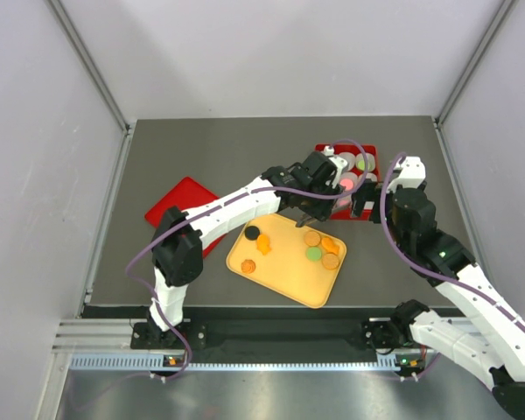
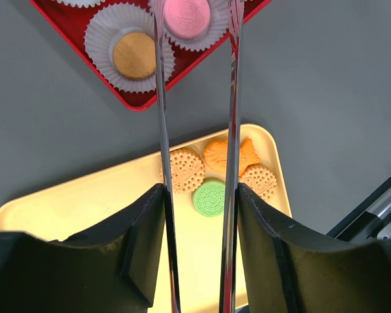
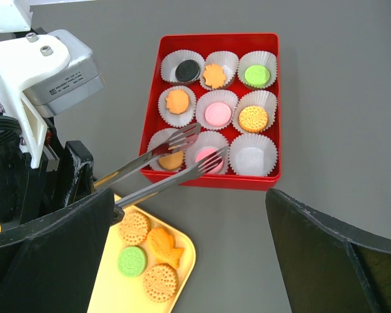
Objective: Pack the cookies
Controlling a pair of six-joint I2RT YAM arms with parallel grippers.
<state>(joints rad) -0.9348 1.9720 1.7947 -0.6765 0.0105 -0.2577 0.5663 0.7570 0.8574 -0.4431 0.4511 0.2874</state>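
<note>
- Left gripper (image 2: 199,192): its jaws pinch the tongs (image 2: 161,130), whose spread tips reach past the red box's (image 3: 234,183) near edge
- The tips flank a pink one of the cookies (image 2: 187,16), which lies in its paper cup (image 2: 215,31)
- Right gripper (image 3: 190,194): jaws spread wide, holding nothing, near the box's near edge
- More cookies cluster at the yellow tray's (image 1: 284,262) right rim
- A strip of desk (image 1: 201,149) separates tray and box

1. I am seeing the tray (image 1: 284,284) sitting on the worktop (image 1: 245,157), with the box (image 3: 215,180) lying behind it to the right.
2. Four cookies (image 1: 322,248) are lying at the tray's right end and three at its left.
3. Paper cups (image 3: 251,160) are sitting in three rows in the box, most holding a cookie.
4. The tongs (image 2: 159,98) are reaching over the row nearest the tray.
5. A flat board (image 1: 179,206) is lying left of the tray.
</note>
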